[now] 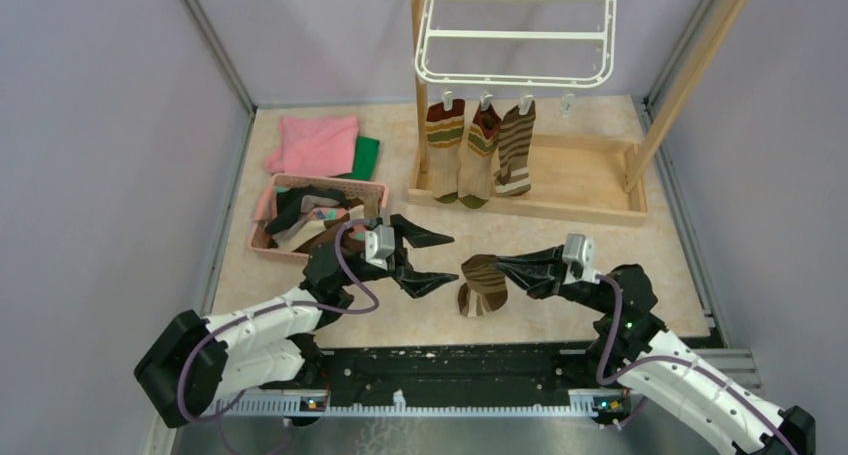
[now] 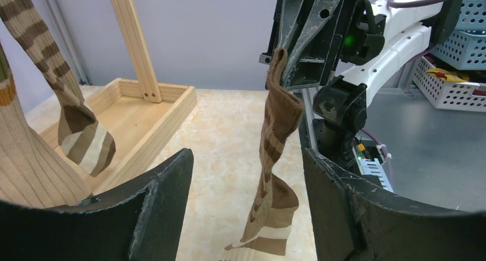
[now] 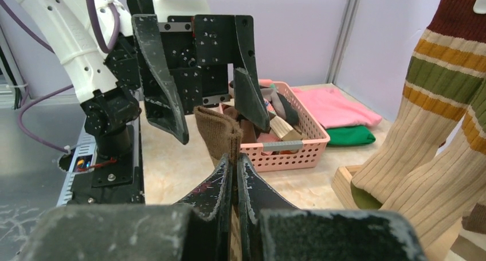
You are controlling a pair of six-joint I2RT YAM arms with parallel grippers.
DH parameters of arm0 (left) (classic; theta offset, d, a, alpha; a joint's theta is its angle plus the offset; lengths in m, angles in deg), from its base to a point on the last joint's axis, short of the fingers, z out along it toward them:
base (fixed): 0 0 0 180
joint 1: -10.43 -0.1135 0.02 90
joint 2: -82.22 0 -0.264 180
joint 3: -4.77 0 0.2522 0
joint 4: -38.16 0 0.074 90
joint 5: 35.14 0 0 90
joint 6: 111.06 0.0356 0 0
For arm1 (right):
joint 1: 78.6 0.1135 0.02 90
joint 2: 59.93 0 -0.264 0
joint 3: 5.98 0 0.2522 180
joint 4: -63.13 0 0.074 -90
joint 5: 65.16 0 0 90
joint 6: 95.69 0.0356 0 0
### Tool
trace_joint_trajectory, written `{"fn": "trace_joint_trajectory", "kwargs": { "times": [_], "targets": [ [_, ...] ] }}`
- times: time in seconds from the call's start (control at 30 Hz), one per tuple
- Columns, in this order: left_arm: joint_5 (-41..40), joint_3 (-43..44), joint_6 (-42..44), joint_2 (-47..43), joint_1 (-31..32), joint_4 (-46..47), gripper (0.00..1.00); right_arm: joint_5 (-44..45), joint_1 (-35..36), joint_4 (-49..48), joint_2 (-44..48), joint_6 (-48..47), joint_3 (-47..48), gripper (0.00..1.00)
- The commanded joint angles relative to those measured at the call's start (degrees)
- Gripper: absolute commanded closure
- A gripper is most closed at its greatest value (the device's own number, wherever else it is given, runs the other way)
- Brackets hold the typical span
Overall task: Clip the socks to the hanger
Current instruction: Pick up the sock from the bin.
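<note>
Frame centre: right gripper (image 1: 498, 264) pinches the cuff of a brown striped sock (image 1: 484, 287), which hangs down. Left gripper (image 1: 445, 260), jaws spread, faces it. Best to close on the cuff just beside the right grip, then raise it toward the hanger (image 1: 515, 35), upper centre.

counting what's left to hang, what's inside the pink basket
A tangled pile of socks, dark and striped. Count unclear: they overlap, and the left arm covers the basket's near corner.
</note>
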Motion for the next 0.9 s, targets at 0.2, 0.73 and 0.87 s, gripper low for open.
{"fn": "trace_joint_trajectory", "kwargs": {
  "times": [0.2, 0.73, 0.87],
  "targets": [
    [2.9, 4.1, -5.3, 5.1, 0.0, 10.1, 0.32, 0.8, -0.1, -4.9, 0.5, 1.6, -0.5, 1.0],
    [5.7, 5.2, -8.2, 8.0, 1.6, 14.8, 0.35, 3.7, -0.1, -5.7, -0.3, 1.6, -1.2, 1.0],
    [4.7, 6.0, -7.5, 9.4, 2.2, 14.7, 0.41, 3.6, -0.1, -6.0, -0.4, 1.9, -1.2, 1.0]
  ]
}}
